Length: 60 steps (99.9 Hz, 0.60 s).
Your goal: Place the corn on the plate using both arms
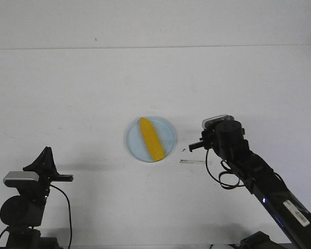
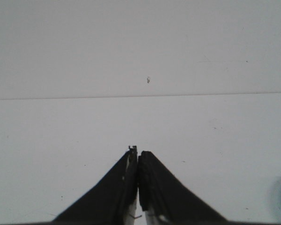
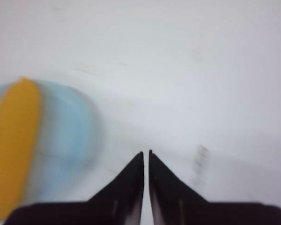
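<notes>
On the plate [image 1: 168, 136] lies the corn [image 1: 151, 138], white table [image 1: 83, 93] all around.

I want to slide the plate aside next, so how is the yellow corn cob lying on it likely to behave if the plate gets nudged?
The smooth yellow-orange plastic-looking corn cob is rounded and tapered, so it would probably roll, curving toward its pointed end. The shallow pale-blue round plate has only a slightly raised rim, which may not stop it. Its glossy surface suggests it could also slide rather than grip.
</notes>
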Each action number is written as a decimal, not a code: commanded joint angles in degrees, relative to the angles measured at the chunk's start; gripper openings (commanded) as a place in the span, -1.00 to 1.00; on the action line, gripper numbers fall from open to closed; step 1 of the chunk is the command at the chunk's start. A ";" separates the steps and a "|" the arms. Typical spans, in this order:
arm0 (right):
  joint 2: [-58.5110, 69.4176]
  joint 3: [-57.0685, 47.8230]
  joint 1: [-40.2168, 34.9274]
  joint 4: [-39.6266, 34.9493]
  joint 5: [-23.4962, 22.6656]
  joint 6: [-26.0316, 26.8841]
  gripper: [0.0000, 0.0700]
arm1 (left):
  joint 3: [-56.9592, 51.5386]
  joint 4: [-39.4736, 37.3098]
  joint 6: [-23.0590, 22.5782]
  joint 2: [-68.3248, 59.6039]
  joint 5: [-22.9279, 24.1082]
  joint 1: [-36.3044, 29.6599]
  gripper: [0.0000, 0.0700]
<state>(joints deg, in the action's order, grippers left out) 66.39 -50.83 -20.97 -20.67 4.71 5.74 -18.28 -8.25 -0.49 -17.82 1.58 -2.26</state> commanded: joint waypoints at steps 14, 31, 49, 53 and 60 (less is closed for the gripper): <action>-11.43 7.21 6.97 0.98 -0.24 -1.11 -0.96 | -0.55 -0.79 0.04 0.02 0.17 0.04 -1.00; -21.40 13.40 13.27 2.12 -1.01 -3.15 -0.96 | -0.55 -0.79 0.04 0.02 0.17 0.04 -1.00; -32.50 22.25 18.10 11.21 -7.67 -7.30 -0.96 | -0.55 -0.79 0.04 0.02 0.20 0.04 -0.99; -34.86 23.93 18.71 12.72 -8.28 -7.67 -0.96 | -0.55 -0.79 0.04 0.02 0.17 0.04 -0.99; -39.19 26.34 19.39 14.08 -7.98 -7.56 -0.96 | -0.55 -0.79 0.04 0.02 0.20 0.04 -0.99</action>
<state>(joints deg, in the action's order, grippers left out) 30.20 -25.78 -2.00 -8.03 -3.31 -0.43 -18.26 -8.27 -0.49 -17.82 1.58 -2.26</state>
